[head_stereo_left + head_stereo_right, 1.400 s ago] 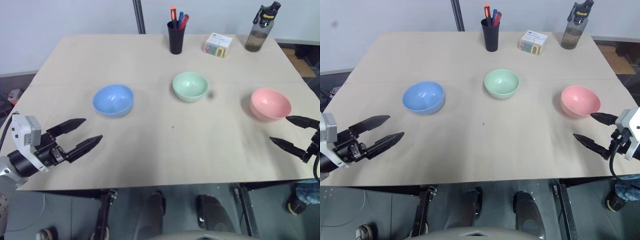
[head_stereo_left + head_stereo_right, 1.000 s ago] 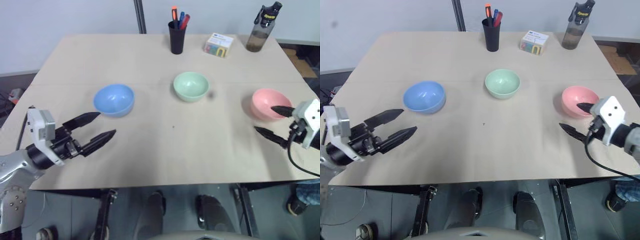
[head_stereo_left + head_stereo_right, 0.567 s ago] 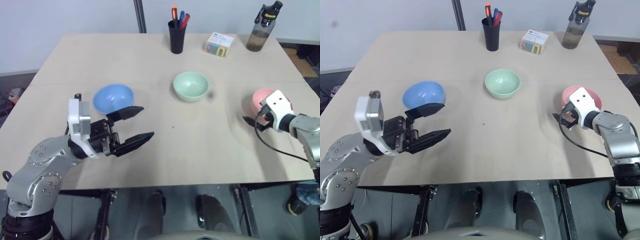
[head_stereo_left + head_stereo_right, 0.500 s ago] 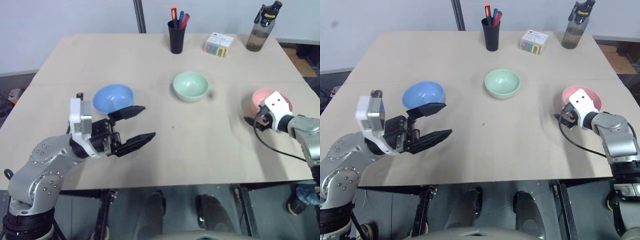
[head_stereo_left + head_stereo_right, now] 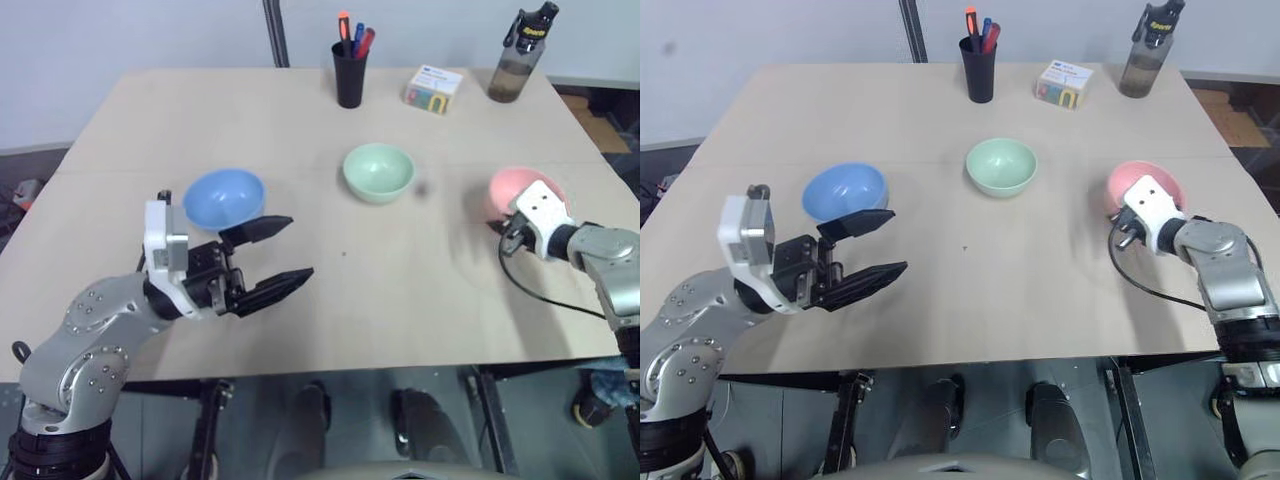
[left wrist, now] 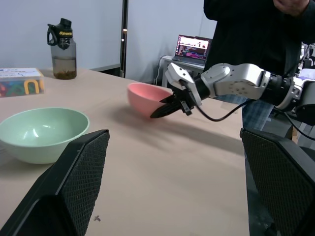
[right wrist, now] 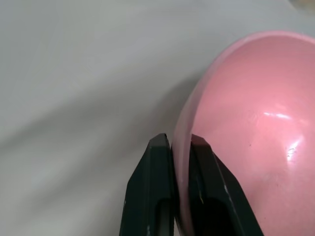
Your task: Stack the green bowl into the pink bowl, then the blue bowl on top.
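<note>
Head view: our right gripper [image 5: 1122,228] pinches near rim of pink bowl [image 5: 1140,181] at table's [image 5: 1040,290] right side; left gripper [image 5: 862,247] spread wide, hovering beside blue bowl [image 5: 844,193]; green bowl [image 5: 1001,165] centre, untouched.

Left wrist view: pinch sits at rim edge only.

Right wrist view: fingers [image 7: 156,196] clamp thin wall. We judge smooth rim may slip, or bowl tip.
</note>
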Available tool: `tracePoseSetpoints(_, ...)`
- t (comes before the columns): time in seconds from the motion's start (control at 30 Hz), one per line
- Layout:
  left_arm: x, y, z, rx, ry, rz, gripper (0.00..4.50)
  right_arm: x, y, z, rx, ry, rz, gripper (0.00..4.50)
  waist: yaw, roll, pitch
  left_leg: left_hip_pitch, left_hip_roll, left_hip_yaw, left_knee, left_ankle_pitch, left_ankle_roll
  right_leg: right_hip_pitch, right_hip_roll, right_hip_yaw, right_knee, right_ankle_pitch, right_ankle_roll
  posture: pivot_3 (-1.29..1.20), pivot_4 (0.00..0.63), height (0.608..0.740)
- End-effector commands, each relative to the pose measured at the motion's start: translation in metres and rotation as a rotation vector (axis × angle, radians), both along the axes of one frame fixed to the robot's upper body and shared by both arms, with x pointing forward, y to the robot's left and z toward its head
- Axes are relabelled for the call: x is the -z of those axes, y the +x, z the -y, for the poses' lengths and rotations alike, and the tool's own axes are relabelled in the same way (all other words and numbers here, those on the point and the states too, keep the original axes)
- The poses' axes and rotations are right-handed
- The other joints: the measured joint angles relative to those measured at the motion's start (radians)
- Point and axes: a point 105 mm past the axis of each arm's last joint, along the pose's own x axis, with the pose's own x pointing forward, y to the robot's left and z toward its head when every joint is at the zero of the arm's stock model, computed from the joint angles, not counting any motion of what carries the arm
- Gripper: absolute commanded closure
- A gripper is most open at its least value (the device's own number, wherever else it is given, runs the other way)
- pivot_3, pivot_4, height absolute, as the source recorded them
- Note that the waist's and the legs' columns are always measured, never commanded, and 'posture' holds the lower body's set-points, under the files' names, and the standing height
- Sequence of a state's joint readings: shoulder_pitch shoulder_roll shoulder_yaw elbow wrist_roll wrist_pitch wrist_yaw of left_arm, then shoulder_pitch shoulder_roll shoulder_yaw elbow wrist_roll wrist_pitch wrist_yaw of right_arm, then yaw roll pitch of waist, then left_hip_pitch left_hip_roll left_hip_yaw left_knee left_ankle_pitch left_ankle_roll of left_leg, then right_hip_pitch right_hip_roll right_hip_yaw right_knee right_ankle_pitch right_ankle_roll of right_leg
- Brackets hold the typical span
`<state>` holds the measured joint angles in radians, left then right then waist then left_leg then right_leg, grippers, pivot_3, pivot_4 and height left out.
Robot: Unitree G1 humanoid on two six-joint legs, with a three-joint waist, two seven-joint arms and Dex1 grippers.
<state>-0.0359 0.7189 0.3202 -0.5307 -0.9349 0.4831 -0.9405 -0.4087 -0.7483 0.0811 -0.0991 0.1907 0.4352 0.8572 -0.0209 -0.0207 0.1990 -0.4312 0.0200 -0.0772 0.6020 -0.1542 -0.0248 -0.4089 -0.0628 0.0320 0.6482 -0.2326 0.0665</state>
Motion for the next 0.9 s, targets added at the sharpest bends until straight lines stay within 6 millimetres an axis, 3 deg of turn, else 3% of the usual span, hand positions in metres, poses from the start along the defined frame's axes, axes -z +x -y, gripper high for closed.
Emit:
tracePoseSetpoints(0.03, -0.009, -0.003, -0.006, -0.034, -0.008, 0.051, 0.0, 0.002, -0.038, -0.072, -0.28, 0.046, -0.029, 4.46, -0.003, 0.0, 0.0, 0.0, 0.001, 0.0, 0.0, 0.0, 0.0, 0.0, 0.001, 0.0, 0.0, 0.0, 0.0, 0.0, 0.15, 0.74)
tracePoseSetpoints(0.1, -0.009, -0.003, -0.008, -0.05, -0.007, 0.047, 0.0, 0.011, -0.046, -0.101, -0.341, 0.06, -0.039, 4.46, -0.003, 0.0, 0.0, 0.0, 0.001, 0.0, 0.001, 0.0, 0.0, 0.0, 0.001, 0.0, 0.001, -0.002, 0.002, 0.0, 0.15, 0.74)
tracePoseSetpoints(0.23, -0.008, -0.004, -0.013, -0.076, 0.0, 0.042, 0.0, 0.023, -0.039, -0.138, -0.367, 0.05, -0.027, 4.46, -0.012, -0.001, -0.001, 0.0, 0.001, 0.0, 0.004, 0.0, 0.0, 0.0, 0.001, 0.0, 0.004, -0.002, 0.002, 0.0, 0.15, 0.74)
tracePoseSetpoints(0.4, -0.009, -0.006, -0.017, -0.106, 0.006, 0.043, 0.0, 0.028, -0.032, -0.151, -0.406, 0.017, -0.011, 2.55, -0.011, -0.002, -0.001, 0.0, 0.001, -0.001, 0.005, 0.0, 0.0, 0.0, 0.001, 0.0, 0.005, -0.001, 0.0, 0.0, 0.15, 0.74)
tracePoseSetpoints(0.53, -0.008, -0.009, -0.018, -0.127, 0.0, 0.039, 0.0, 0.011, -0.034, -0.146, -0.42, 0.065, 0.007, 0.89, -0.013, -0.002, -0.001, 0.0, 0.001, -0.001, 0.004, 0.0, 0.0, 0.0, 0.001, 0.0, 0.005, 0.0, -0.002, 0.0, 0.15, 0.74)
tracePoseSetpoints(0.57, -0.007, -0.009, -0.018, -0.135, 0.0, 0.036, 0.0, 0.002, -0.035, -0.143, -0.421, 0.104, 0.008, 0.24, -0.013, -0.002, -0.001, 0.0, 0.001, -0.001, 0.004, 0.0, 0.0, 0.0, 0.001, 0.0, 0.005, 0.0, -0.002, 0.0, 0.15, 0.74)
tracePoseSetpoints(0.73, -0.006, -0.009, -0.02, -0.166, -0.007, 0.03, 0.0, -0.06, -0.057, -0.126, -0.57, 0.261, -0.016, 0.08, -0.013, -0.002, -0.001, 0.0, 0.001, -0.001, 0.004, 0.0, 0.0, 0.0, 0.001, 0.0, 0.005, -0.001, -0.001, 0.0, 0.15, 0.74)
tracePoseSetpoints(0.8, -0.005, -0.008, -0.02, -0.18, -0.009, 0.033, 0.0, -0.079, -0.035, -0.112, -0.534, 0.181, 0.128, 0.08, -0.014, -0.002, -0.001, 0.0, 0.001, -0.001, 0.005, 0.0, 0.0, 0.0, 0.001, 0.0, 0.005, -0.001, -0.001, 0.0, 0.15, 0.74)
tracePoseSetpoints(0.9, -0.006, -0.007, -0.02, -0.188, -0.011, 0.039, 0.0, -0.08, 0.012, -0.092, -0.426, -0.042, 0.304, 0.08, -0.019, -0.002, -0.001, 0.001, 0.001, 0.0, 0.005, 0.0, 0.0, 0.0, 0.001, 0.0, 0.006, -0.002, 0.001, 0.0, 0.15, 0.74)
